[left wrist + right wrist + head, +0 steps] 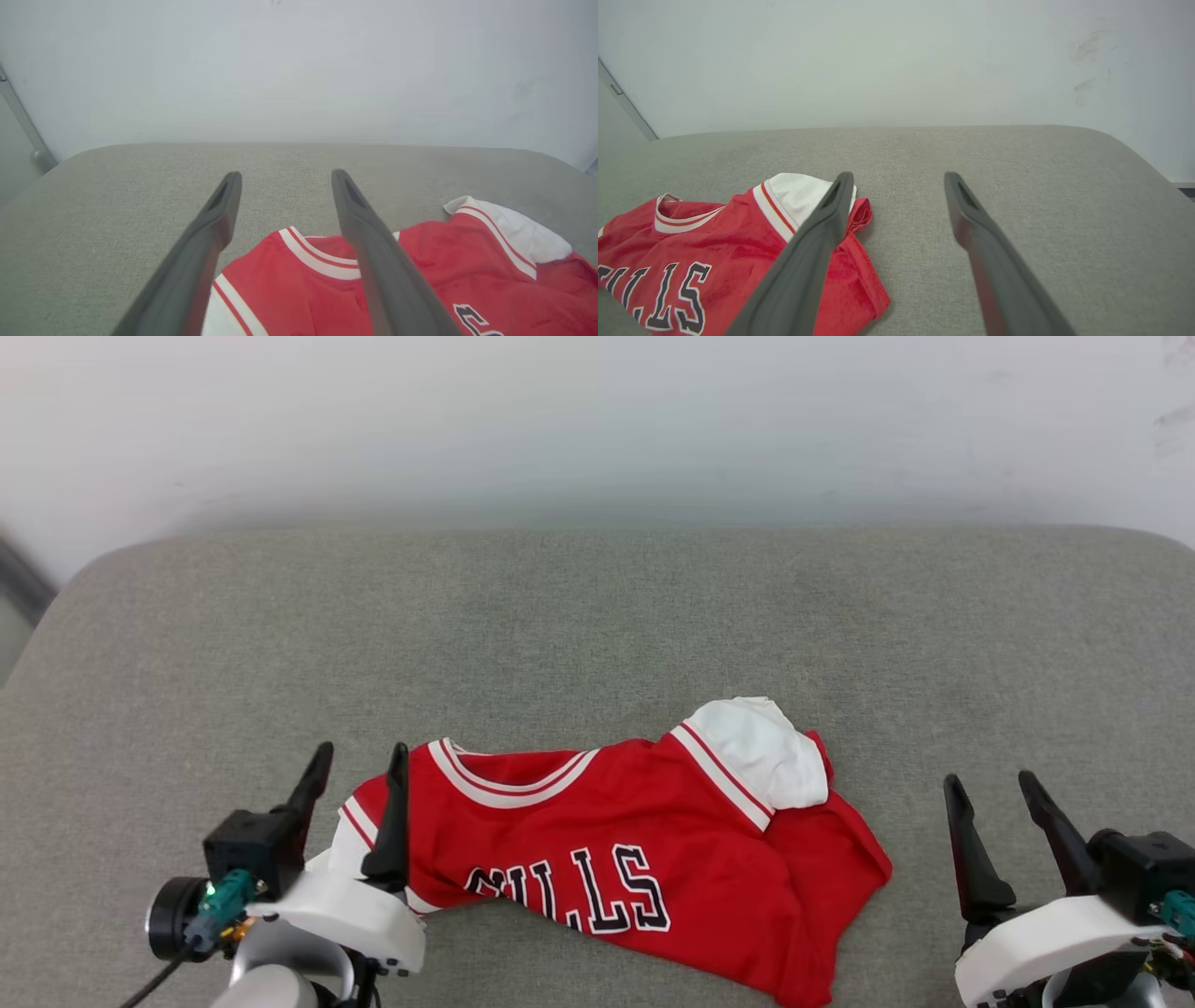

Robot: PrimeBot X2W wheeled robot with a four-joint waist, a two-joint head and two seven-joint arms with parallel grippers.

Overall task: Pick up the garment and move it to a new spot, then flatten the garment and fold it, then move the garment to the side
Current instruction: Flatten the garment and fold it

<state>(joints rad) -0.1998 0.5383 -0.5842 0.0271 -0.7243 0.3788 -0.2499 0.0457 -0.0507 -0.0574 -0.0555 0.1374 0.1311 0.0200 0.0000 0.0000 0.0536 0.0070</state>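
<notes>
On the grey cushion [597,616]: the garment [616,868] lies rumpled near the front edge, red, chest up, its right side bunched. Not flattened yet, I'd say.
Left gripper [362,751]: fingers spread above the left sleeve, holding nothing.
Right gripper [988,779]: fingers wide apart, near the right edge, flanking it, probably ready to flatten.
Flipped sleeve [761,751]: white, folded across the red.
Lettering [579,887]: black, white-outlined.
</notes>
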